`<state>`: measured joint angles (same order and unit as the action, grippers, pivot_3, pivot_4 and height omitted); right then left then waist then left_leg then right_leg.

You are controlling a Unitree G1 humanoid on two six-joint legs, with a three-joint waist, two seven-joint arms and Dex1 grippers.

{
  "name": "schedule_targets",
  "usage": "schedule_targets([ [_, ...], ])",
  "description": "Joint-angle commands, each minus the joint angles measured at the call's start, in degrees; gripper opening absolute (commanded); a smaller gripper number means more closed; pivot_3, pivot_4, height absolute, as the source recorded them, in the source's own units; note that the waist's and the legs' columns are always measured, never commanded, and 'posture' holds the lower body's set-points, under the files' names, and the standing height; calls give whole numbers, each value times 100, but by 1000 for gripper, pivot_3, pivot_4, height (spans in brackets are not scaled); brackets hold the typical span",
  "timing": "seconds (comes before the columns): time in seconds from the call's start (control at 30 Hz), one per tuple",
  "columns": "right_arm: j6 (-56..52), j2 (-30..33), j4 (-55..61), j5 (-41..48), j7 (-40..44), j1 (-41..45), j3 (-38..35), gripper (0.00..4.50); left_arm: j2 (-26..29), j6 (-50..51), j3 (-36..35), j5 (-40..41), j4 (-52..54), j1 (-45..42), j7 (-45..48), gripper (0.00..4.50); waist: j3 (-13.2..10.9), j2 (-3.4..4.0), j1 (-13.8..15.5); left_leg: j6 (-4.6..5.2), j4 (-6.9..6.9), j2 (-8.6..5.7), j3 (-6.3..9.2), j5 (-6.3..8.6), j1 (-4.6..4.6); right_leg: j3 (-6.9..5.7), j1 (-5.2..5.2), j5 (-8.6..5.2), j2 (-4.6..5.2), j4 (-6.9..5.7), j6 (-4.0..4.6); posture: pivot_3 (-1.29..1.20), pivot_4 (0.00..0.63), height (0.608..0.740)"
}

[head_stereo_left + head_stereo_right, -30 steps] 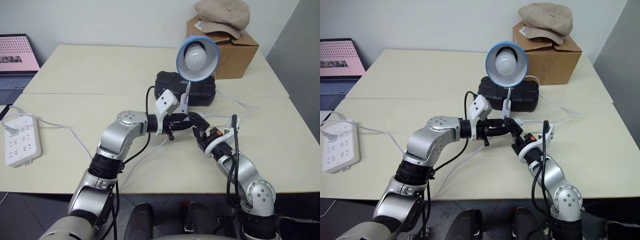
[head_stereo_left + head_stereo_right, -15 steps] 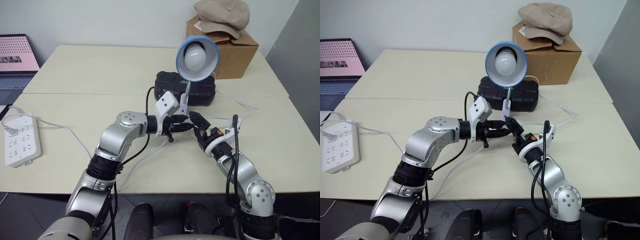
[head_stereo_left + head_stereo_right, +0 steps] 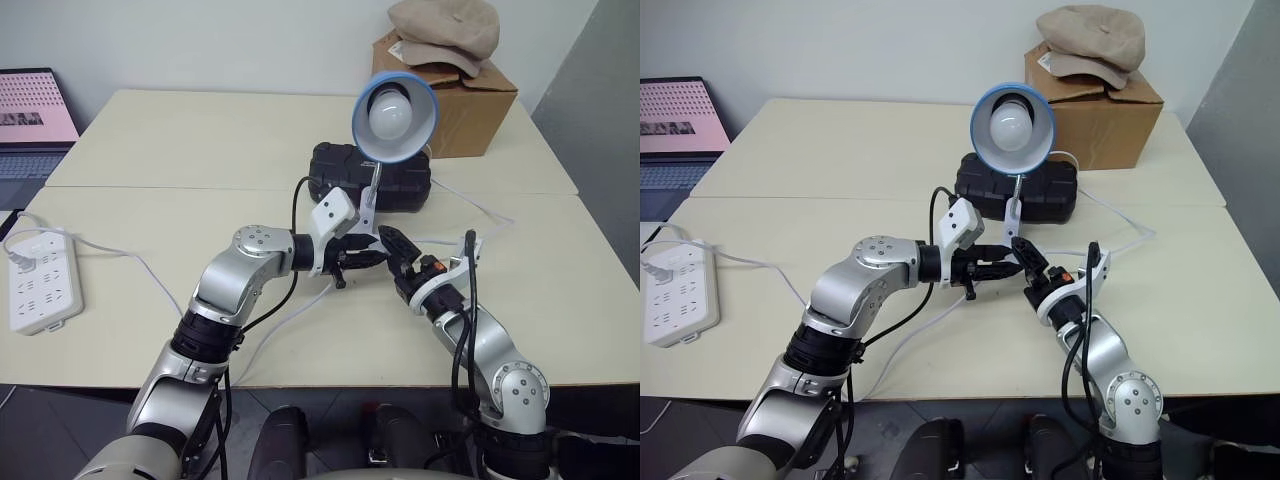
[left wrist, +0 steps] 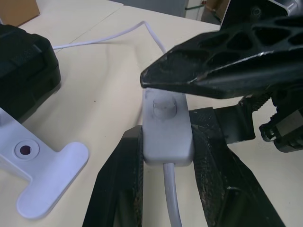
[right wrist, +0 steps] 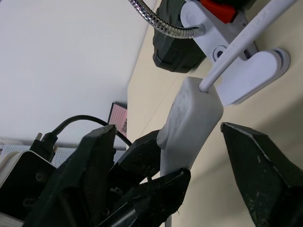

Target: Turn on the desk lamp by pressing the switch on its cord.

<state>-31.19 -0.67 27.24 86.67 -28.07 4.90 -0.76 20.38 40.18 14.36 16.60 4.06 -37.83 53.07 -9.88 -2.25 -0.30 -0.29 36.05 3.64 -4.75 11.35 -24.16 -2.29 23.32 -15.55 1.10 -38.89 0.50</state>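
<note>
White plastic switch point(image 4: 167, 135) on the cord point(image 4: 173, 203) is pinched between the fingers of the left pincer point(image 3: 368, 256), above the table point(image 3: 150, 150), near the white base point(image 4: 40, 182) of the desk lamp point(image 3: 394, 102). Right pincer point(image 3: 393, 246) is spread, one finger point(image 4: 222, 61) over the switch button.

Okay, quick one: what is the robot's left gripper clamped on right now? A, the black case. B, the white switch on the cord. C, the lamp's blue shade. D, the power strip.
B: in the left wrist view the left gripper has its fingers closed on both sides of the switch.
</note>
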Motion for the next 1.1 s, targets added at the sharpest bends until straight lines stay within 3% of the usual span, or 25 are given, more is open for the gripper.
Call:
schedule_targets([
  [0.03, 32, -17, 155, 42, -11, -57, 14, 2581, 10, -151, 0, 37, 186, -78, -12, 1106, 0, 0, 0, 0, 0, 0, 0, 0, 0, 0, 0, 0, 0, 0, 0, 0, 150, 740],
  [0.3, 31, -19, 188, 48, -47, -92, 47, 598, 17, -192, 9, 45, 185, -81, -17, 1105, 0, 1, -1, 0, -1, 1, 0, 0, 0, 0, 1, 0, 0, 1, 0, 0, 150, 740],
  [0.7, 141, -132, 171, 128, -46, -67, -38, 574, -5, -199, 6, 43, 180, -103, -47, 1105, -1, 1, 0, 0, -2, 0, 0, 0, -2, 0, 2, 0, 0, 2, 0, 0, 150, 740],
  [0.77, 185, -138, 210, 105, -33, -76, -82, 1264, -11, -195, -2, 47, 175, -113, -56, 1105, -1, 1, 0, 0, -2, 0, 0, 0, -2, 0, 2, 0, 0, 2, 0, 0, 150, 740],
  [0.9, 147, -37, 371, 228, -105, -102, -110, 1931, -27, -168, -15, 58, 170, -131, -90, 1105, -1, 1, 0, 0, -2, 0, 0, 0, -3, 0, 2, 0, 0, 3, 0, 0, 150, 740],
  [1.0, 100, 103, 639, 427, -289, -146, -77, 2683, -46, -92, -31, 83, 192, -156, -157, 1105, -1, 2, 0, 0, -2, 0, 0, 0, -6, -1, 5, 0, 0, 3, 0, 0, 150, 740],
  [1.1, 144, 201, 751, 516, -437, -160, -60, 2740, -62, -27, -39, 105, 202, -176, -203, 1105, -1, 2, 0, 0, -2, 0, 0, 0, -11, 0, 8, 0, 0, 3, 0, 0, 150, 740],
])
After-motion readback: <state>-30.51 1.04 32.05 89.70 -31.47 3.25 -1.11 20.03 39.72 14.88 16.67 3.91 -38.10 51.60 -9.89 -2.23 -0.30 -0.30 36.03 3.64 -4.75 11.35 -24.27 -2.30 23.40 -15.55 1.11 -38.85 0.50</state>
